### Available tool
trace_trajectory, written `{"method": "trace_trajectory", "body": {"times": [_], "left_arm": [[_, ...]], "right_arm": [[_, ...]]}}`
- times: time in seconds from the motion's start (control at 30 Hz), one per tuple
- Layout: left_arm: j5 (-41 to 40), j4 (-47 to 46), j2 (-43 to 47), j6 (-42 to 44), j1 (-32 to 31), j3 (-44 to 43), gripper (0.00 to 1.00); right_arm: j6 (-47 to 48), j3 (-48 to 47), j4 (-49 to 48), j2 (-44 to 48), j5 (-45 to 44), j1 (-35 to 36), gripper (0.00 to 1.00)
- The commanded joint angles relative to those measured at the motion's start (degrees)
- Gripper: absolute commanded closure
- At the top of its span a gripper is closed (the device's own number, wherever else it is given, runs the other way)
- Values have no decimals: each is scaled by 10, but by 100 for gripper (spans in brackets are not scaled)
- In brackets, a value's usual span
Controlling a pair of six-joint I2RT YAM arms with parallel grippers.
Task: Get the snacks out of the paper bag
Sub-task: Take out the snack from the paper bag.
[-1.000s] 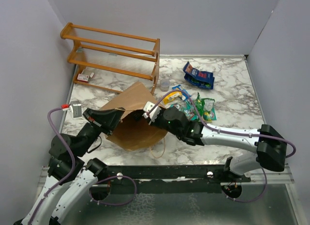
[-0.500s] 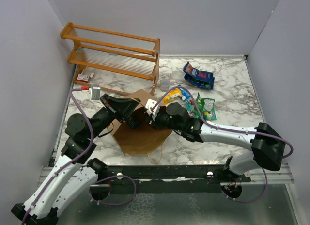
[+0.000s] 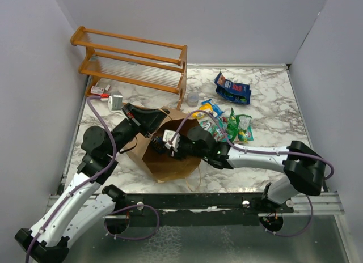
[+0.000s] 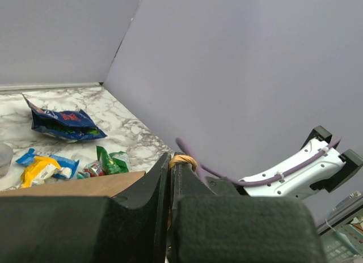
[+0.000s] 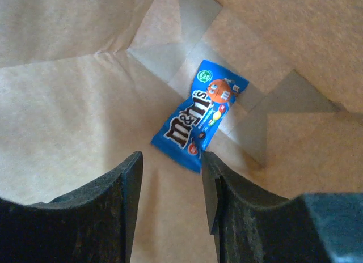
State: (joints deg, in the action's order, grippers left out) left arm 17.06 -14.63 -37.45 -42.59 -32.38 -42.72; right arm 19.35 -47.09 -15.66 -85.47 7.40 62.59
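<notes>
The brown paper bag (image 3: 170, 161) lies on the marble table with its mouth held up and open. My left gripper (image 3: 160, 118) is shut on the bag's twisted paper handle (image 4: 182, 160) at the rim. My right gripper (image 3: 170, 145) is open inside the bag. In the right wrist view its jaws (image 5: 170, 166) stand apart just short of a blue M&M's packet (image 5: 199, 113) lying on the bag's inner floor. Other snacks lie outside the bag: dark blue packets (image 3: 232, 88), a yellow and blue one (image 3: 207, 109) and green ones (image 3: 238, 124).
An orange wooden rack (image 3: 133, 62) stands at the back left, with a small red box (image 3: 99, 90) by its foot. A small clear cup (image 3: 193, 97) sits near the rack's right end. Grey walls close in the table's sides.
My left gripper has lifted the bag's rim up and away, opening the mouth. My right gripper has moved left, from the bag's edge into the bag.
</notes>
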Motion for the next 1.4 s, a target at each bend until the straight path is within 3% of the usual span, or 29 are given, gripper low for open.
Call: {"method": "trace_trajectory", "body": {"times": [0.0, 0.23, 0.57, 0.77, 0.93, 1.03, 1.37], "left_arm": [[19, -28, 7, 5, 0, -19, 100], [18, -9, 28, 11, 0, -11, 100], [25, -10, 41, 2, 0, -3, 100], [29, -15, 36, -2, 0, 5, 100], [18, -23, 32, -8, 0, 18, 100], [-23, 17, 27, 2, 0, 5, 100], [-75, 82, 2, 48, 0, -44, 100]], "right_arm": [[28, -64, 37, -55, -15, 4, 53], [48, -111, 49, -114, -22, 4, 46], [7, -185, 36, -217, -91, 4, 40], [-12, -210, 32, -247, -79, 4, 33], [-47, -196, 25, -246, -61, 4, 32], [-67, -175, 23, -227, -61, 4, 30], [-83, -115, 67, -137, -123, 3, 26]]}}
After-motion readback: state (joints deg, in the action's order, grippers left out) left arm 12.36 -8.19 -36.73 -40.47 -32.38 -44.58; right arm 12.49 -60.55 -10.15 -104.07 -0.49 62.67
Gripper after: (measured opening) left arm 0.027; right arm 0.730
